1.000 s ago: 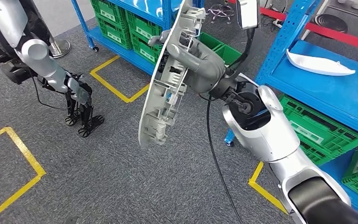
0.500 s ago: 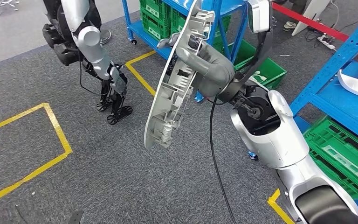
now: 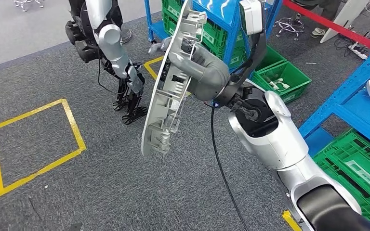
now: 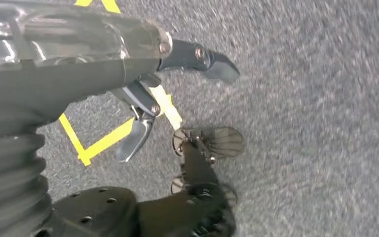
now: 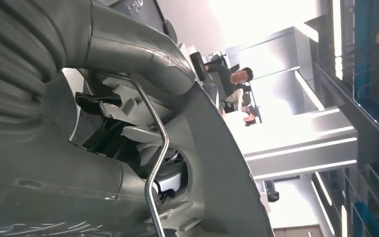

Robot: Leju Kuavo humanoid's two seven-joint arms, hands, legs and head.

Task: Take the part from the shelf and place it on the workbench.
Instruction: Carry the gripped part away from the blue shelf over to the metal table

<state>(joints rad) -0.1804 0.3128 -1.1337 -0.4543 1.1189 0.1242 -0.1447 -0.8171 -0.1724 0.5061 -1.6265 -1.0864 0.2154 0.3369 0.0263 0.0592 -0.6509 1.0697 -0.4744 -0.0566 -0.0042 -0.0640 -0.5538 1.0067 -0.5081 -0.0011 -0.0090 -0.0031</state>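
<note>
1. Nearest the camera, the right arm rises from the lower right of the head view and ends in the right hand [image 3: 200,67], whose fingers [image 3: 160,46] are closed round the part [image 3: 166,91]; the right wrist view shows the grey thumb [image 5: 133,47] lying across the part's ribbed inner face, beside a thin wire clip [image 5: 158,148]
2. The part is off the shelf and in the air, held up in front of the robot above the grey carpet [image 3: 101,183]; it touches nothing but the hand
3. Its long axis runs steeply, nearly upright, the upper end by the hand and leaning toward the blue shelf [image 3: 221,14], the lower tip [image 3: 150,149] hanging free toward the floor; the smooth outer face turns toward the robot's left, the ribbed inner face toward the hand
4. Only the right hand is on the part, gripping near its upper half, so most of the length hangs below the fingers; I judge a set-down would need the part tipped flat first
5. Farther off, the left hand [image 3: 134,94] hangs low at the robot's left side, its fingers [image 4: 197,54] spread and holding nothing, well apart from the part
6. No bench can be made out in these views; yellow floor tape [image 3: 33,144] and green crates [image 3: 279,79] lie beyond
</note>
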